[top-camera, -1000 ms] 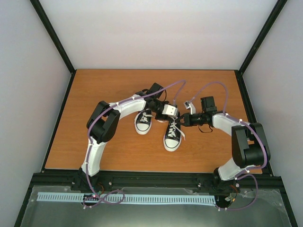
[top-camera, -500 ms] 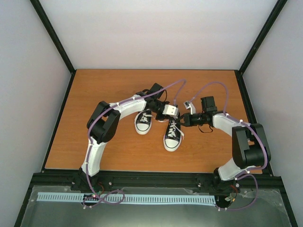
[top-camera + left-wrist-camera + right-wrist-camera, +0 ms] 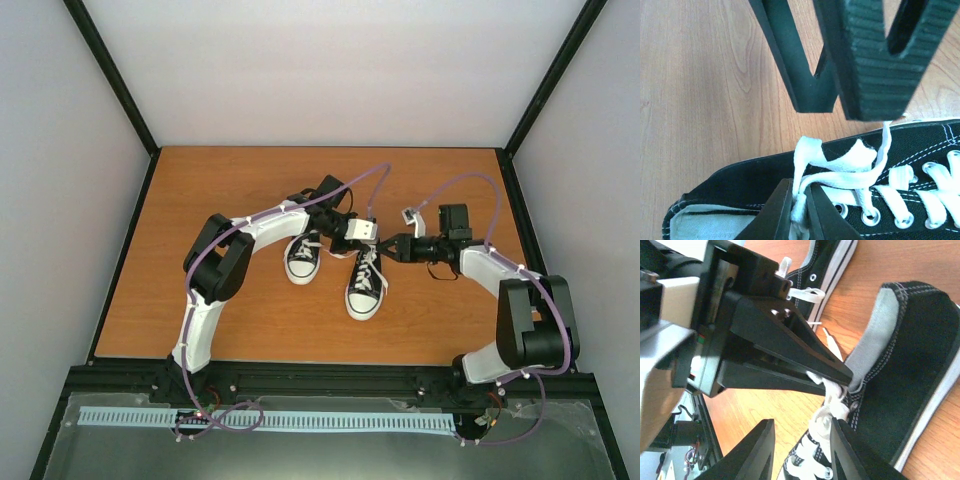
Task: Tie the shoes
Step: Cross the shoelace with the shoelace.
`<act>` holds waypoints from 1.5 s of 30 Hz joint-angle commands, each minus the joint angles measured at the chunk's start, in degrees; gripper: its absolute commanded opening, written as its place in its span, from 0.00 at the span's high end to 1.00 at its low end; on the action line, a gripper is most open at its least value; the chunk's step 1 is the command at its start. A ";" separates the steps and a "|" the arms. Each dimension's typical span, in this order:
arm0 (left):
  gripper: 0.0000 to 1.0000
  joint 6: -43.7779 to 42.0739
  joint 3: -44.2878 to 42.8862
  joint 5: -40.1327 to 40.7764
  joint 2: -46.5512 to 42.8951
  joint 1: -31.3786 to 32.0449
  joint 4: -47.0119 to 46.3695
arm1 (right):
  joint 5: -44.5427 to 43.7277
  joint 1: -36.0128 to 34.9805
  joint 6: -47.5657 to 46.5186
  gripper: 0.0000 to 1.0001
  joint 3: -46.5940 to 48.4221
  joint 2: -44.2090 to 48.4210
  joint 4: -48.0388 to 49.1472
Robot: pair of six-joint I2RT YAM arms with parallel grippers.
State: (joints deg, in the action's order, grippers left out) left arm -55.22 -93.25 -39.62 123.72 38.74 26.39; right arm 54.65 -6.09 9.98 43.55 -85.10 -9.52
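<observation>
Wooden bench [image 3: 200, 190] held two sneakers [image 3: 301, 262]. Left gripper [image 3: 799, 202] jaws clamped the three-o'clock sneaker's [image 3: 364, 292] lace [image 3: 840, 172]; right gripper [image 3: 802, 432] jaws stood apart.

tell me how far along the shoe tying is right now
Early on. Done: only the lacing through the eyelets; no finished bow shows. In hand: the left end effector is shut on a lace at the top of the shoe nearer the right arm, the right end effector open beside it. Left: knot and bow there, then the other shoe.
</observation>
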 commanded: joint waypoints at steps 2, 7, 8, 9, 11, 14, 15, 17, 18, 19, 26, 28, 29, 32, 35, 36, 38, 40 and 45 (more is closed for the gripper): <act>0.89 -1.07 -1.23 -0.48 -0.20 -0.12 -0.68 | -2.15 1.08 5.15 0.72 -2.77 -0.04 6.11; 0.88 -1.42 -1.23 -1.09 -0.19 -0.08 -0.54 | -3.55 1.01 4.15 0.84 -1.61 -5.61 5.77; 0.88 -1.40 -1.23 -1.16 -0.17 -0.07 -0.55 | -3.88 0.95 3.82 0.85 -1.32 -6.35 5.71; 0.88 -1.38 -1.23 -1.16 -0.15 -0.11 -0.45 | -4.15 0.98 3.45 0.86 -0.90 -7.18 5.36; 0.88 -1.38 -1.38 -1.11 -0.15 -0.07 -0.42 | -3.51 0.86 2.77 0.88 -0.14 -8.74 4.95; 0.86 -1.47 -1.49 -1.11 -0.15 -0.11 -0.33 | -0.55 0.29 2.03 0.88 0.03 -10.00 5.53; 0.86 -1.55 -1.54 -1.09 -0.16 -0.10 -0.23 | 0.19 -0.12 1.67 0.88 0.21 -10.13 5.58; 0.85 -1.63 -1.59 -1.15 -0.10 -0.07 0.03 | 1.91 -1.02 1.20 0.86 0.58 -10.55 6.01; 0.84 -1.69 -1.58 -1.14 -0.12 -0.07 0.13 | 2.40 -1.29 1.30 0.86 0.76 -10.73 6.62; 0.84 -1.73 -1.58 -1.10 -0.11 -0.07 0.15 | 2.73 -1.37 1.70 0.86 0.91 -10.89 7.39; 0.83 -2.28 -1.29 -1.18 -0.19 -0.07 0.67 | 3.89 -1.38 3.94 0.84 2.07 -11.33 10.81; 0.83 -2.51 -1.25 -1.17 -0.14 -0.08 0.77 | 4.28 -1.38 4.03 0.83 2.32 -11.34 11.12; 0.83 -2.52 -1.29 -1.23 -0.11 -0.07 0.84 | 4.58 -1.38 4.07 0.83 2.36 -11.25 11.22; 0.82 -2.39 -1.40 -1.30 -0.10 -0.16 0.85 | 5.22 -1.38 4.13 0.82 2.42 -11.32 10.96; 0.82 -2.11 -1.49 -1.57 -0.13 -0.16 0.70 | 5.67 -1.47 4.06 0.80 2.42 -11.84 10.69; 0.82 -2.02 -1.49 -1.60 -0.13 -0.21 0.68 | 5.84 -1.59 4.09 0.79 2.34 -11.99 10.68; 0.82 -1.92 -1.49 -1.73 -0.13 -0.24 0.60 | 6.16 -1.85 4.00 0.77 2.48 -12.38 10.46; 0.82 -1.83 -1.49 -1.81 -0.07 -0.26 0.63 | 6.22 -2.07 4.04 0.75 2.59 -12.60 10.31; 0.83 -1.60 -1.47 -1.97 -0.13 -0.25 0.67 | 5.62 -2.35 3.92 0.84 2.77 -12.83 10.01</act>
State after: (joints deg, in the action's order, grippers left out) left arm -56.14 -93.25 -39.44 123.72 38.50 27.27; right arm 59.57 -7.62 14.46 45.12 -97.14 -0.16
